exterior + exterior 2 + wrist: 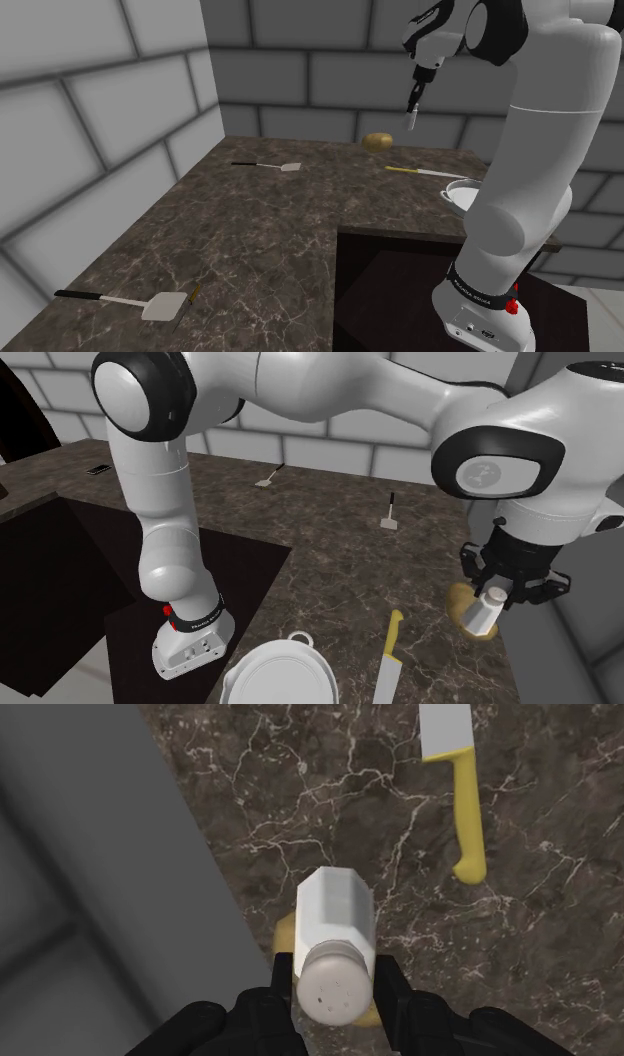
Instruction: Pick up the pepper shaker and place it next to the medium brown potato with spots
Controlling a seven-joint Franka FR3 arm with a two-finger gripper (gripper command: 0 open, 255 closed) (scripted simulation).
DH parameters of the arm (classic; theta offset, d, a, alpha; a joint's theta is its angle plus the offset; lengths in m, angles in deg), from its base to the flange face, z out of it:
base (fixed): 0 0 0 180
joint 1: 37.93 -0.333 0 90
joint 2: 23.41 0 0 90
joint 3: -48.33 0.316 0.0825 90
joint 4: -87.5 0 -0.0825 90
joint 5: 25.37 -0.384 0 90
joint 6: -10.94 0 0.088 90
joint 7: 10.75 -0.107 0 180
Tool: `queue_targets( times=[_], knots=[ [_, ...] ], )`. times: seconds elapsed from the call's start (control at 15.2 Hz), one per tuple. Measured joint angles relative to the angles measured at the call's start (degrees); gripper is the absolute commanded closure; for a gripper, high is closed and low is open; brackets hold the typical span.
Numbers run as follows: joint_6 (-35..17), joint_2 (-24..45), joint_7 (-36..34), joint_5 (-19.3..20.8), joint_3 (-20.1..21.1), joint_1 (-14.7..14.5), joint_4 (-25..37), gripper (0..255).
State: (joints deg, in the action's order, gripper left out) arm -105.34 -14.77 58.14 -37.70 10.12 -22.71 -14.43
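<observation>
Grey block walls [100, 90] close in a dark, white-veined stone surface [250, 230], and the white arm [540, 150] reaches out over its far end. Up there the tool [336, 974] is clamped on the pepper shaker [336, 929], a black finger on either side of it. It holds the shaker in the air, clear of the surface and just above the potato [377, 141], which lies close to the far wall.

From the shoulder view the shaker is just a small pale tip under the tool. The wrist view brings it close: a white, faceted body under a round, pale grey cap pricked with a few small holes. A sliver of the tan-yellow potato peeks out from behind it. A knife [461, 799] with a yellow handle and white blade lies a little way off.

The second exterior view adds a white open pan [300, 641] on the near edge, beside the knife. It also shows a dark band [200, 620] low on the arm with white lettering too small to read.

The shoulder view gives the long look down the surface. One white spatula [150, 303] with a black handle lies at the near left, and a second spatula [270, 165] lies far off, left of the potato.
</observation>
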Motion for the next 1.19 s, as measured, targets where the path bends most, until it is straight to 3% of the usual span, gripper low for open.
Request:
queue_targets(
  times=[1.19],
  knots=[
    [-12.2,4.8,4.3,-5.1,1.3,1.0,-8.8,255]
  ],
)
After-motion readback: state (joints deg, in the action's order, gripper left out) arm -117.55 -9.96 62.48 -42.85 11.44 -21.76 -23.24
